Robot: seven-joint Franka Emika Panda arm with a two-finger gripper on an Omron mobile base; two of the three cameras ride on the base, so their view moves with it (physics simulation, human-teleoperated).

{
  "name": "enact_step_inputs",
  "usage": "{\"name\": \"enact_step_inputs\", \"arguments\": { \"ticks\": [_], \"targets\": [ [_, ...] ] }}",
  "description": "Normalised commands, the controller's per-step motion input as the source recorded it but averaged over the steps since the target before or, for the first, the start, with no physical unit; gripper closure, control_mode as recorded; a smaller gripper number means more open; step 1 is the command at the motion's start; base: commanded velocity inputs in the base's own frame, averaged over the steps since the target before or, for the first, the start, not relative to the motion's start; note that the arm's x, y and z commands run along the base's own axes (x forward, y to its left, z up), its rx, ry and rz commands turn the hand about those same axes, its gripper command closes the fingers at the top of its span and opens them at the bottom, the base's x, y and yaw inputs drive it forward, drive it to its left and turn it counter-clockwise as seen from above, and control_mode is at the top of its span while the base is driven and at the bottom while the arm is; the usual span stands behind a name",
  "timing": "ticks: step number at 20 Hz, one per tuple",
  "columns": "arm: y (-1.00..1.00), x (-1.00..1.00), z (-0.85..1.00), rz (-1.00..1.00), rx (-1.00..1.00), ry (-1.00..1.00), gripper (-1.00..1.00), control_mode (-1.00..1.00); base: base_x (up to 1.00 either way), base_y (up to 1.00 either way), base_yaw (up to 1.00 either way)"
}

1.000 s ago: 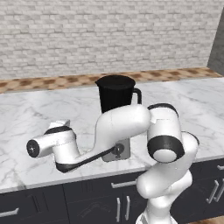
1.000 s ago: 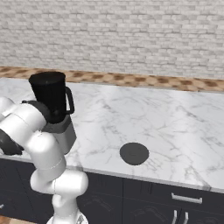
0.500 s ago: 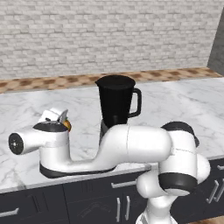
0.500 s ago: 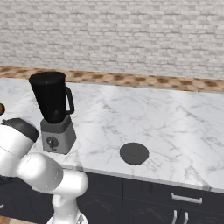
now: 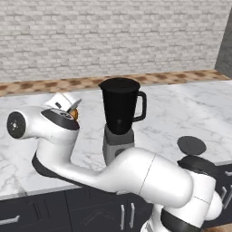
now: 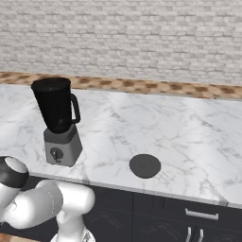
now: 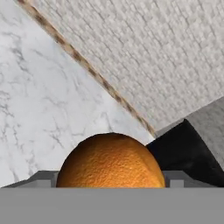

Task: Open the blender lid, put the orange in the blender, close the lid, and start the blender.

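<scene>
The blender (image 5: 119,118) stands mid-counter, a black jar with its top uncovered on a grey base; it also shows as the blender (image 6: 57,118) and as a dark shape (image 7: 189,154). The blender lid (image 5: 191,145) lies flat on the marble to the right, near the front edge, seen too as the lid (image 6: 145,166). My gripper (image 5: 71,108) hangs left of the jar at about rim height, shut on the orange (image 5: 75,114). The hand view has the orange (image 7: 111,159) large between the fingers of the gripper (image 7: 111,178), above the counter.
The marble counter (image 6: 189,137) runs wide to the right, backed by a wooden strip and a grey brick wall (image 5: 113,36). Dark cabinet fronts (image 6: 189,217) sit below the front edge. My own white arm sweeps low in front of the blender base.
The arm has swung out to the left. The hand with the orange in it has risen and come right, closer to the blender jar.
</scene>
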Motion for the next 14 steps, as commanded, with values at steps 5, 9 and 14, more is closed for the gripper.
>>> {"name": "enact_step_inputs", "arguments": {
  "ticks": [5,9,14],
  "targets": [
    [-0.59,0.06,0.65,-0.07,0.33,-0.03,1.0,-1.0,0.0,0.0,0.0],
    [-0.68,0.07,0.52,-0.05,0.32,-0.01,1.0,-1.0,0.0,0.0,0.0],
    [-0.7,0.1,0.43,0.0,0.33,-0.01,1.0,-1.0,0.0,0.0,0.0]
  ]
}}
